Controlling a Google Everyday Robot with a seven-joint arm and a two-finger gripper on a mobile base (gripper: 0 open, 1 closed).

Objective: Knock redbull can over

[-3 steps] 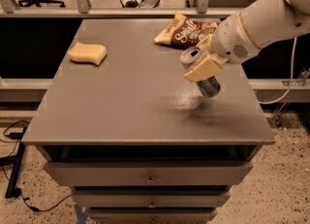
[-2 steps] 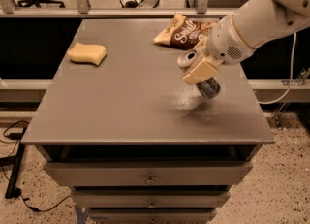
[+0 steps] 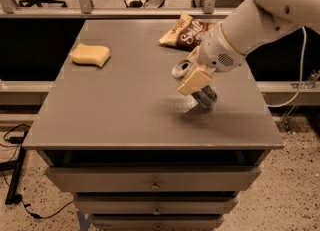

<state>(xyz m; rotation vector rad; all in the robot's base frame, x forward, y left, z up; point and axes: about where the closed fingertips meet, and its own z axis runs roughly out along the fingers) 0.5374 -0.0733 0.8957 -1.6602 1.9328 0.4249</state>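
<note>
The redbull can is a slim silver-and-blue can with its shiny top pointing up and left. It is tilted steeply over the right half of the grey table, its lower end close to the surface. My gripper is opening around the can's middle, with a beige finger across its front. The white arm reaches in from the upper right. The far side of the can is hidden by the gripper.
A brown snack bag lies at the back right of the table, just behind the arm. A yellow sponge lies at the back left. Drawers sit below the table's front edge. A railing runs behind the table.
My gripper has moved a little to the left and toward the table's front, carrying the tilted can with it. The sponge and the bag have not moved.
</note>
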